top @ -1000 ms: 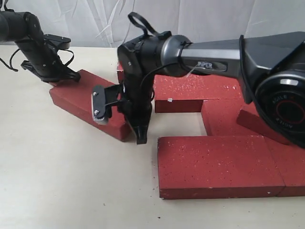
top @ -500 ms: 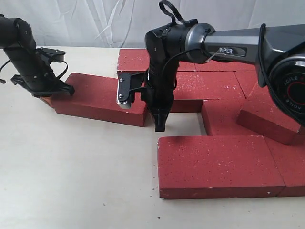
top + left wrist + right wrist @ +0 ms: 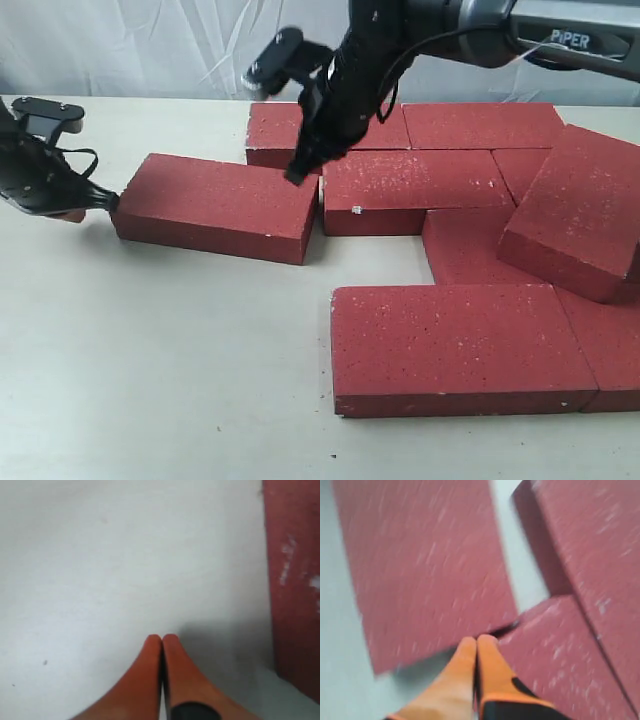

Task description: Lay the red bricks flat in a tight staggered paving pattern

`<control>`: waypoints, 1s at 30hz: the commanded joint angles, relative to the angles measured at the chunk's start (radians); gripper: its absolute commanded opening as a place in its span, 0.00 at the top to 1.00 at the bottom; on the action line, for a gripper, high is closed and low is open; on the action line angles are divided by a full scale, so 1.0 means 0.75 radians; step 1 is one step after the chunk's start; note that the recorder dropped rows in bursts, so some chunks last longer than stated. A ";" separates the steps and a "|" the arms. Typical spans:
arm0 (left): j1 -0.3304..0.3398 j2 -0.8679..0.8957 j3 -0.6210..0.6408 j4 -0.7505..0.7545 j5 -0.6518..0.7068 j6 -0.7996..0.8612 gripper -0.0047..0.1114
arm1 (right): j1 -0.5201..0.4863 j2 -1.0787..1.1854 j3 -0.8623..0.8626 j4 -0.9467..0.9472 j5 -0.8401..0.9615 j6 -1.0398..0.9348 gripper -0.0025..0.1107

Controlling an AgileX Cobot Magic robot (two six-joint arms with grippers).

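Exterior view: the loose brick (image 3: 215, 205) lies flat on the bench (image 3: 150, 380), skewed, with a wedge-shaped gap to the middle-row brick (image 3: 415, 185). The left fingers (image 3: 98, 197) sit low at its outer end. The right fingers (image 3: 300, 168) hang above its inner corner, over the seam with the back-row brick (image 3: 285, 125). A tilted brick (image 3: 580, 215) leans on its neighbours at the right. The front brick (image 3: 460, 345) lies flat near the camera.

A shove on one end would likely swing the loose brick rather than slide it straight, so its corner could jam and knock laid bricks out of line. The tilted brick could also slip.

Left wrist view: the left fingers (image 3: 150, 675) are pressed together and hold nothing. Bare bench shows between them and the brick's side (image 3: 295, 580). The exterior view shows that gap too, and there only the black part of the gripper looks as if it touches.

Right wrist view: though blurred, it shows the right fingers (image 3: 465, 675) also pinched together and empty. They hover over the corner where the loose brick (image 3: 425, 570) meets two others, and this view shows how narrow the seams are.
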 commanded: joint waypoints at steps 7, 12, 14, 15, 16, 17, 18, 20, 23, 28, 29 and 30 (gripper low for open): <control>0.056 -0.015 0.066 -0.091 -0.213 0.018 0.96 | -0.006 0.335 -0.525 0.204 0.047 0.169 0.99; 0.056 -0.015 0.066 -0.096 -0.220 0.018 0.96 | -0.004 0.527 -0.853 0.114 0.231 0.338 0.99; 0.056 -0.015 0.066 -0.096 -0.220 0.018 0.96 | -0.003 0.569 -0.901 0.140 0.241 0.348 0.99; 0.056 -0.015 0.066 -0.098 -0.220 0.018 0.96 | 0.000 0.581 -0.906 0.149 0.239 0.348 0.99; 0.056 -0.015 0.066 -0.098 -0.220 0.018 0.96 | 0.006 0.590 -0.908 0.149 0.233 0.348 0.99; 0.056 -0.015 0.066 -0.098 -0.220 0.018 0.96 | 0.011 0.601 -0.908 0.137 0.233 0.348 0.99; 0.056 -0.015 0.066 -0.099 -0.222 0.018 0.96 | 0.014 0.603 -0.908 0.127 0.233 0.348 0.99; 0.056 -0.015 0.066 -0.099 -0.222 0.018 0.96 | 0.014 0.614 -0.908 0.127 0.233 0.377 0.99; 0.056 -0.015 0.066 -0.099 -0.225 0.018 0.96 | 0.014 0.630 -0.908 0.099 0.230 0.421 0.99; 0.056 -0.015 0.066 -0.099 -0.228 0.018 0.96 | 0.014 0.661 -0.908 0.072 0.228 0.455 0.99; 0.056 -0.015 0.066 -0.099 -0.232 0.018 0.96 | 0.014 0.668 -0.908 0.066 0.222 0.459 0.99; 0.056 -0.015 0.066 -0.099 -0.238 0.018 0.96 | 0.014 0.671 -0.908 0.066 0.215 0.465 0.99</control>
